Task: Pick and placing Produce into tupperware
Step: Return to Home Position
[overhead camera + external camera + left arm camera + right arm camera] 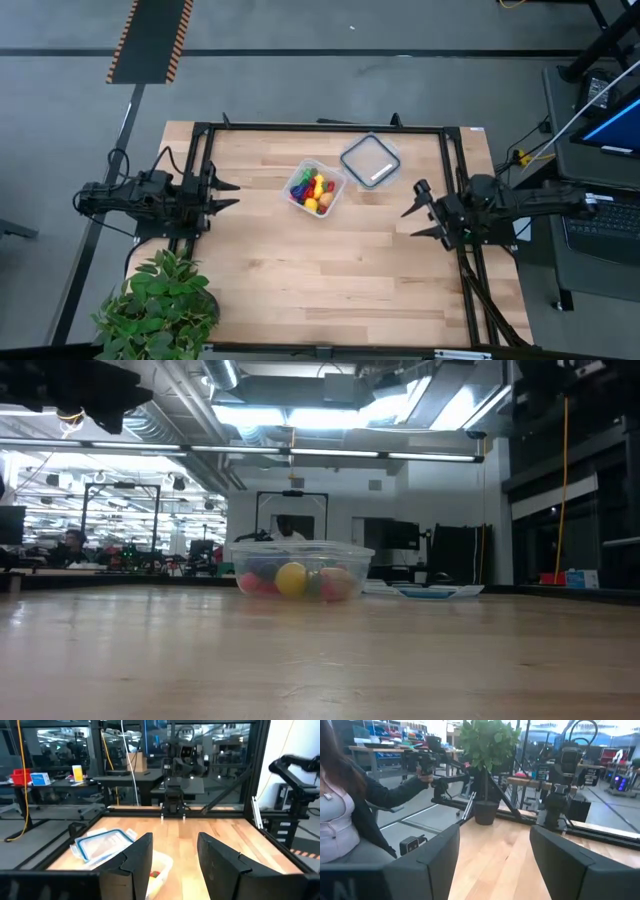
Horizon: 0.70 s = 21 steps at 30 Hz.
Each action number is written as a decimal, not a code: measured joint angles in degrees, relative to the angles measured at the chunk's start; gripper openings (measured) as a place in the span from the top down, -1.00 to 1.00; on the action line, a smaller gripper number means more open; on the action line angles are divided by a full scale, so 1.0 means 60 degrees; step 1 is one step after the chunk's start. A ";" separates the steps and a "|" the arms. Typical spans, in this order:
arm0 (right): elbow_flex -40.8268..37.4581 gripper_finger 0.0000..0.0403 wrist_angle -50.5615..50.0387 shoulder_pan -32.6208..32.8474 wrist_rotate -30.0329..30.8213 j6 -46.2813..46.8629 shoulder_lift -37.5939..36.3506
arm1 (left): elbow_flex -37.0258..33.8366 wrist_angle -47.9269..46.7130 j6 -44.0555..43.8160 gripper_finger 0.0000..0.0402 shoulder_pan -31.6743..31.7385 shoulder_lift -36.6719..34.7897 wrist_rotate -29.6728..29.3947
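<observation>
The clear tupperware [317, 190] stands on the table's far middle with several small toy Produce pieces [311, 190] in it, red, yellow and green; the low view shows it too [300, 570], with the Produce [291, 579] inside. My left gripper [230, 194] hangs open at the table's left edge, pointing level across the table, nothing between its fingers [175, 860]. My right gripper [414, 212] hangs open at the right edge, also empty [495, 860].
A flat clear lid with a bluish rim [371, 161] lies just right of and beyond the tub. A leafy potted plant [160, 305] stands at the near left corner. A dark frame [320, 128] runs along the table's edges. A person [345, 815] sits beside the table in the right wrist view.
</observation>
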 joint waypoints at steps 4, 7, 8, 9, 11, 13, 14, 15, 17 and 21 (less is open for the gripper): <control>-0.0845 -0.21 0.0929 0.0000 0.0008 -0.0004 -0.0316 | -0.0004 -0.0066 -0.0138 0.26 0.0000 0.0013 -0.0009; -0.1440 -0.21 0.1767 0.0000 0.0025 0.0041 -0.0357 | -0.0090 -0.0081 -0.0288 0.26 0.0000 0.0013 -0.0072; -0.1606 -0.21 0.1984 0.0000 0.0022 0.0089 -0.0357 | -0.0098 -0.0099 -0.0310 0.26 0.0000 0.0013 -0.0072; -0.1751 -0.21 0.2132 0.0000 0.0022 0.0127 -0.0357 | -0.0098 -0.0081 -0.0347 0.26 0.0000 0.0013 -0.0072; -0.2002 -0.21 0.2505 0.0000 0.0023 0.0230 -0.0357 | -0.0156 0.0034 -0.0378 0.26 0.0000 0.0011 -0.0072; -0.2237 -0.21 0.2814 0.0000 0.0019 0.0252 -0.0357 | -0.0382 0.0190 -0.0376 0.26 0.0000 0.0013 -0.0072; -0.2318 -0.21 0.2885 0.0000 0.0022 0.0252 -0.0357 | -0.0494 0.0193 -0.0368 0.26 0.0000 0.0013 -0.0072; -0.2344 -0.21 0.2892 0.0000 0.0022 0.0262 -0.0354 | -0.0605 0.0245 -0.0358 0.26 0.0000 0.0013 -0.0072; -0.2344 -0.21 0.2929 0.0000 0.0022 0.0273 -0.0343 | -0.0877 0.0486 -0.0404 0.26 0.0000 0.0013 -0.0072; -0.2344 -0.21 0.2963 0.0000 0.0025 0.0284 -0.0332 | -0.1483 0.1083 -0.0474 0.26 0.0000 0.0013 -0.0070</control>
